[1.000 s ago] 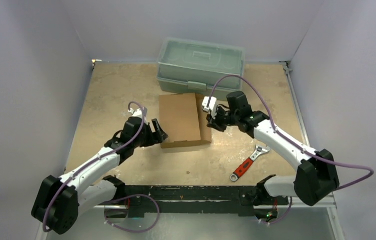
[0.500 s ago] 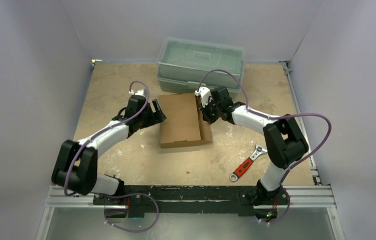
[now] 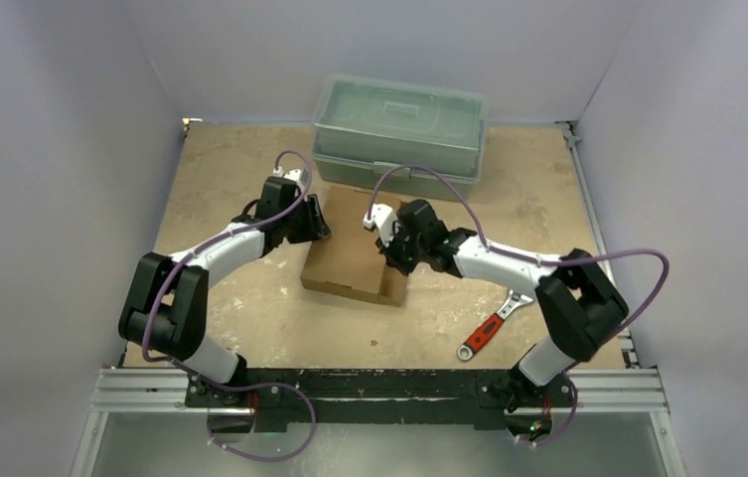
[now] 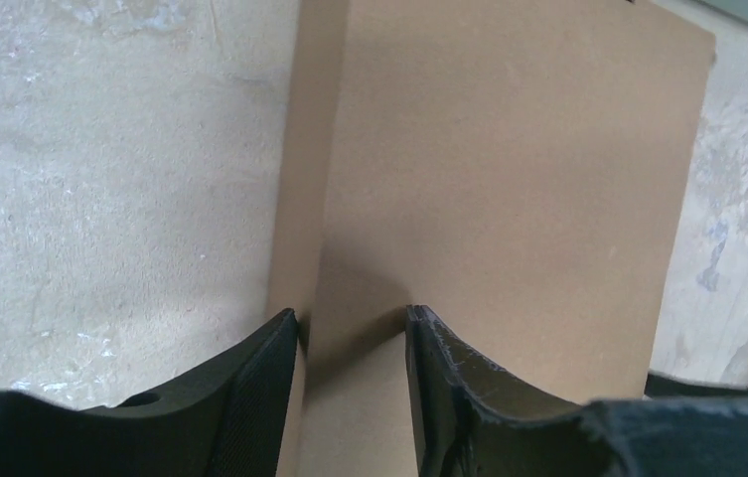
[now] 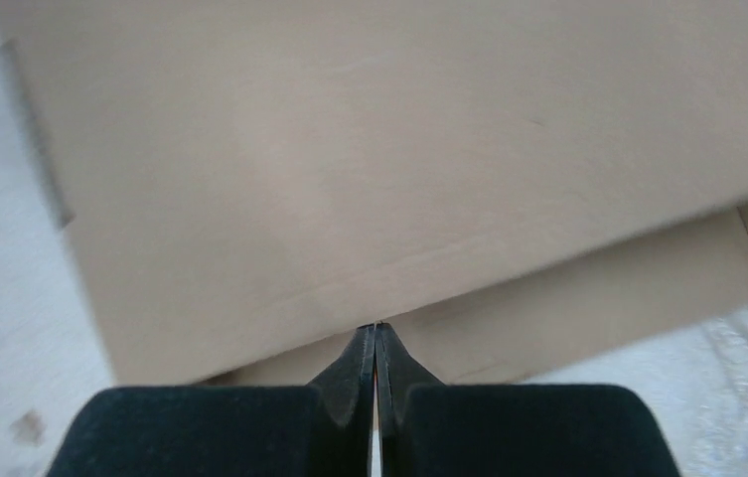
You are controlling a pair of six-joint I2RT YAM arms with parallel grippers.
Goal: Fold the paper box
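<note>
Both arms bent inward to frame centre: left gripper [image 4: 350, 333] open astride the box's [image 3: 345, 260] edge, right gripper [image 5: 376, 338] closed; the box's long axis ran top-to-bottom.

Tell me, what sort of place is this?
Probably a robotics test cell: plain white walls enclose a scuffed tabletop, with two robot arms mounted at its edge and a wrench and toolbox on it.

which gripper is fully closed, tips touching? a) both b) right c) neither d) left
b: the right wrist view shows the right gripper with its tips meeting at the flap edge of the paper box, while the left gripper stands open astride the box's side.
</note>
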